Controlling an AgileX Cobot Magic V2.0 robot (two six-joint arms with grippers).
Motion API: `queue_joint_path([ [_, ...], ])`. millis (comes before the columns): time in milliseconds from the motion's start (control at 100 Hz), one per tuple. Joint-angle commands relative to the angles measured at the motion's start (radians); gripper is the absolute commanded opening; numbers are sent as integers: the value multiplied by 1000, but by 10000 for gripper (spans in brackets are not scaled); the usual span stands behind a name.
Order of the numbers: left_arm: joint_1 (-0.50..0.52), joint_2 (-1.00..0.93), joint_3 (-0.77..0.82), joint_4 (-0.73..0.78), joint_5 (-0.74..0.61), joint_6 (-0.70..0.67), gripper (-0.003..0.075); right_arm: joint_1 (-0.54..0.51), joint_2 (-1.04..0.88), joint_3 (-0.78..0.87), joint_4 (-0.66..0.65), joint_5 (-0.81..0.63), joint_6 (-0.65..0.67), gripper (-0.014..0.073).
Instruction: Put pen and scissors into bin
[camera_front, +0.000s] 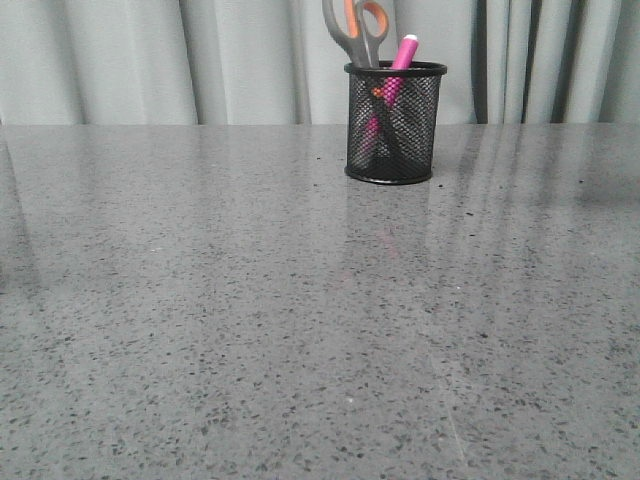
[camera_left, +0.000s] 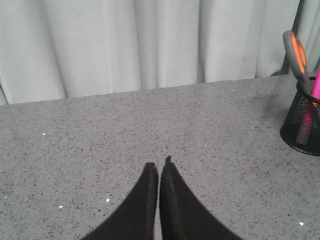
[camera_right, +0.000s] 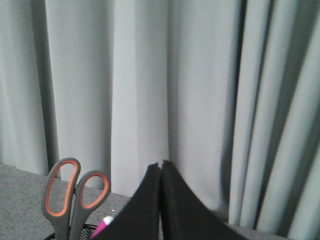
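The small black wire-mesh cylindrical bin (camera_front: 395, 122) stood on the speckled grey stone surface (camera_front: 300, 320), holding the grey, orange-lined scissors (camera_front: 358, 30) handles-up and the pink pen (camera_front: 395, 75) leaning beside them. The left jaws (camera_left: 159, 167) were pressed together, empty, with the bin well off to one side. The right jaws (camera_right: 161, 165) were likewise closed on nothing, raised just beside the scissor handles.

Pen (camera_front: 398, 72), scissors (camera_front: 358, 30) upright in bin (camera_front: 395, 120)
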Motion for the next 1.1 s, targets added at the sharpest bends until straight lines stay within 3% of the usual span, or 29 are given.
queue_joint_path([
  [0, 2, -18, -18, -27, -25, 23, -19, -31, -133, 36, -2, -36, -4, -74],
  [150, 2, -91, 49, -90, -80, 85, -19, -41, -316, 195, -2, -36, -4, -74],
  [350, 2, -280, 208, -290, -118, 296, -19, -41, -571, 428, -2, -40, -4, -74],
  [650, 2, -614, 418, -414, -222, 305, -19, -41, -909, 693, 40, -30, -4, -74],
  [830, 2, -747, 481, -433, -241, 305, -19, -41, -978, 760, 50, -28, -4, -74],
  [1090, 2, -761, 483, -440, -246, 301, -19, -41, -981, 762, 50, -28, -4, -75],
])
